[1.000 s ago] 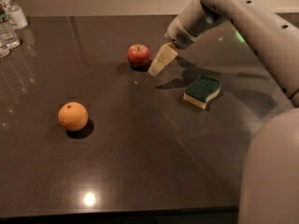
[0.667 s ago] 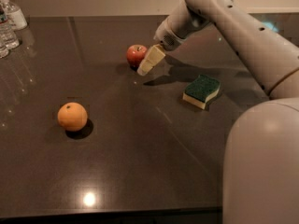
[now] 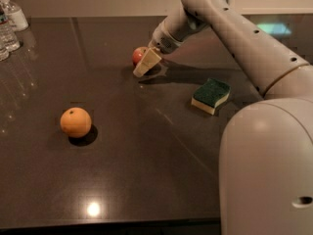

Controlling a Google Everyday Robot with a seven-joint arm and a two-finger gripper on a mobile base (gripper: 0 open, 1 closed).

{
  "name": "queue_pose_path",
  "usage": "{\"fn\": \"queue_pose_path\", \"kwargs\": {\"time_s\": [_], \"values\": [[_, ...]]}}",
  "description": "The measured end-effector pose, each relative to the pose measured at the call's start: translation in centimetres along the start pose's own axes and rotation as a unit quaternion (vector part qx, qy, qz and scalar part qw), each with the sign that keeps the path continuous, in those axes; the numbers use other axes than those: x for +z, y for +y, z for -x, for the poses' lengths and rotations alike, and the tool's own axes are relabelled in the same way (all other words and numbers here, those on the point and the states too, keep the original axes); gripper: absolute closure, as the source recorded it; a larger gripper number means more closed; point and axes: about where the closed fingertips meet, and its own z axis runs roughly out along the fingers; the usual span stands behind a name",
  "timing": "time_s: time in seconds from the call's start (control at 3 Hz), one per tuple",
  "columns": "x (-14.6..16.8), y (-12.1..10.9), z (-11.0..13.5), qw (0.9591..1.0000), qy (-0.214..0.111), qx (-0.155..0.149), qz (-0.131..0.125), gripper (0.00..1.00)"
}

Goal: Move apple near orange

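Note:
The red apple sits on the dark table at the back middle, partly hidden behind my gripper. My gripper reaches down from the right and stands right at the apple, its pale finger in front of the apple's right side. The orange lies at the front left, well apart from the apple and the gripper.
A green and yellow sponge lies to the right of the apple. Water bottles stand at the back left corner. My arm spans the upper right and my body fills the lower right.
My gripper has moved left, from beside the apple to right at it, now covering its right side. The apple and the orange have not moved.

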Motion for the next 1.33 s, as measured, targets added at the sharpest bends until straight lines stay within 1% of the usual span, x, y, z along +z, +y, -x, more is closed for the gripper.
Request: {"fn": "queue_pose_path", "kwargs": {"time_s": [0.33,0.67,1.0,1.33], "values": [[-0.3,0.3,0.4,1.0,-0.004,-0.001,0.006,0.42],[-1.1,1.2,0.6,0.9997,-0.01,-0.006,0.02,0.64],[-2.6,4.0,0.9,0.9978,-0.025,-0.033,0.053,0.88],[-4.2,8.8,0.8,0.9919,-0.034,-0.07,0.101,1.0]]}}
